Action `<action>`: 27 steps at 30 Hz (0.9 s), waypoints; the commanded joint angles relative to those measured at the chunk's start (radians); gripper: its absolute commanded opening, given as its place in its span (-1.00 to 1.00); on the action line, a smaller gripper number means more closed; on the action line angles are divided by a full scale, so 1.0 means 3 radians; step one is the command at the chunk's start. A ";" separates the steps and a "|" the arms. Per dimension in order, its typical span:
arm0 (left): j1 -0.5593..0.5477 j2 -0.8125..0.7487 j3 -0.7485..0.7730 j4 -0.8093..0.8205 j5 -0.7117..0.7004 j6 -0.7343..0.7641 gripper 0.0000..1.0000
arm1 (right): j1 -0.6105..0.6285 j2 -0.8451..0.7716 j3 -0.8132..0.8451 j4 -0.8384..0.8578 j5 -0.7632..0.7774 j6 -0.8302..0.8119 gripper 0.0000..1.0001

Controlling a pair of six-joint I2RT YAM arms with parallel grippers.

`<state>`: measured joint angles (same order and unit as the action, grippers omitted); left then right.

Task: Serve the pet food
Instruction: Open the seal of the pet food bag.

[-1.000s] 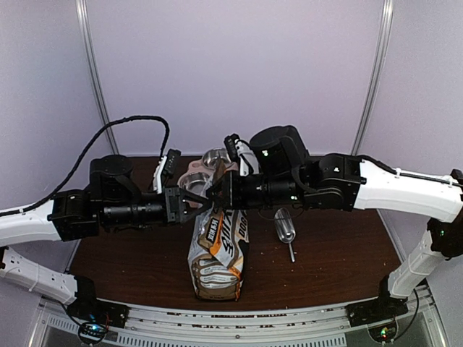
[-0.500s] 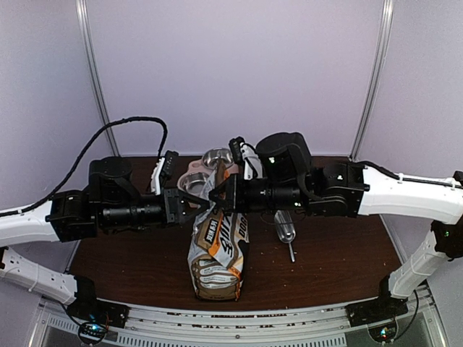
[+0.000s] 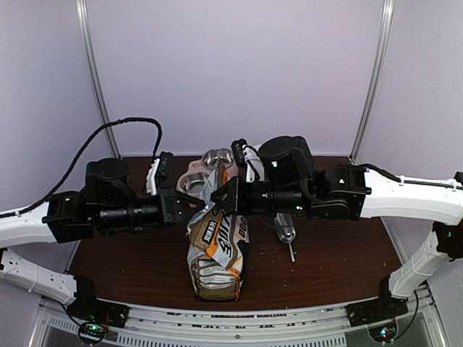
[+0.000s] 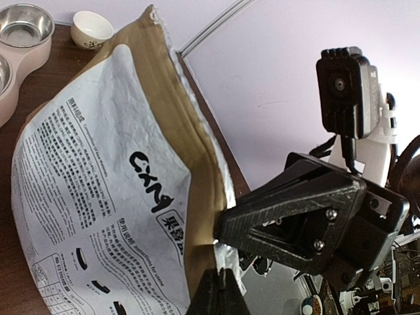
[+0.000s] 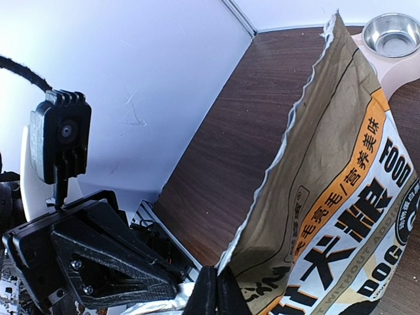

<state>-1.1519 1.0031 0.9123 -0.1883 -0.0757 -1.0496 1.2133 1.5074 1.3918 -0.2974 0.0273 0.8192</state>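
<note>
The right gripper point(image 3: 217, 202) has just clenched on the top edge of the bag point(image 3: 217, 253), facing the left gripper point(image 3: 195, 208), which is also clamped there; the mouth can now be pulled open.

I count two grippers, the left gripper point(image 3: 194, 205) and the right gripper point(image 3: 219, 196), with one bag point(image 3: 217, 253) between them. Behind them is one pink feeder point(image 5: 401, 65) with two bowls point(image 5: 392, 34), and one cup point(image 4: 92, 29). Beside the right gripper is one scoop point(image 3: 286, 231).

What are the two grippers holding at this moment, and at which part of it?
Both hold the pet food bag at its open top edge. The left gripper pinches the white back panel, and the right gripper pinches the printed front panel.
</note>
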 commanded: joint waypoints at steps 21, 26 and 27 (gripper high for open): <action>0.0020 0.0369 0.0622 -0.0291 0.0317 0.0425 -0.17 | -0.0035 -0.0113 -0.0059 -0.0221 0.0022 -0.0178 -1.00; 0.0020 0.0482 0.0860 -0.0699 0.0314 0.0502 -0.20 | -0.0029 -0.0101 -0.0048 -0.0222 0.0011 -0.0197 -1.00; 0.0020 0.0497 0.0897 -0.0767 0.0314 0.0514 -0.24 | -0.0030 -0.0103 -0.0048 -0.0225 0.0015 -0.0199 -1.00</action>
<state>-1.1507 1.1370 1.1160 -0.3370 0.0055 -0.9337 1.2060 1.4799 1.3823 -0.3180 0.0368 0.7830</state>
